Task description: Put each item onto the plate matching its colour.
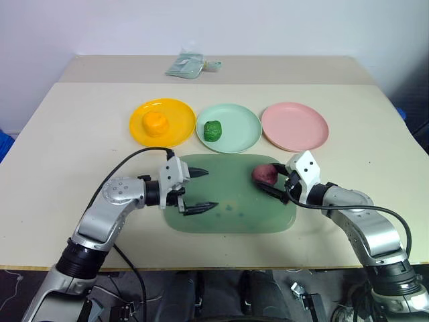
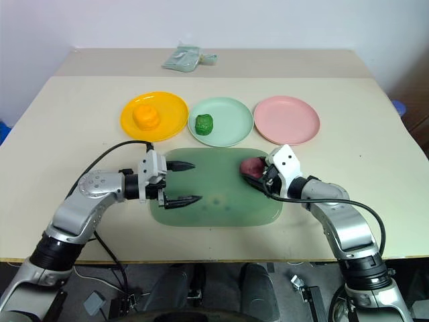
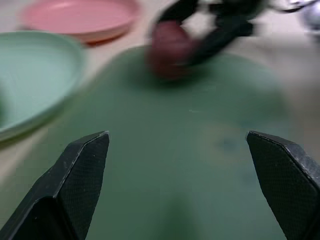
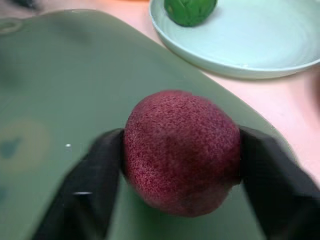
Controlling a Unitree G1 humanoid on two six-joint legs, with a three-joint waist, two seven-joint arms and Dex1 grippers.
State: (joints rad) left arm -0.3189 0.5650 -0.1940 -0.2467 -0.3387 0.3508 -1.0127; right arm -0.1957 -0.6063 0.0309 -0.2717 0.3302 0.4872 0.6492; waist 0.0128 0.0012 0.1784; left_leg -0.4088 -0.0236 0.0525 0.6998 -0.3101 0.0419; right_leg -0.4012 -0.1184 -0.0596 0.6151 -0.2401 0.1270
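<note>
The round maroon item (image 4: pixel 182 150) sits at the right end of the green mat (image 1: pixel 231 204), and my right gripper (image 1: pixel 269 180) is shut on it, a black finger on each side. My left gripper (image 1: pixel 198 190) hangs open over the mat's left part, nothing between its fingers (image 3: pixel 80 175). The orange item (image 1: pixel 155 123) lies on the yellow-orange plate (image 1: pixel 175 107). The bumpy green item (image 1: pixel 213 130) rests on the mint green plate (image 1: pixel 241 127). The pink plate (image 1: pixel 295 125) at the right holds nothing.
A small crumpled pale green packet (image 1: pixel 186 66) lies at the back of the table. Black cables run along both arms. The table's front edge is close below the mat.
</note>
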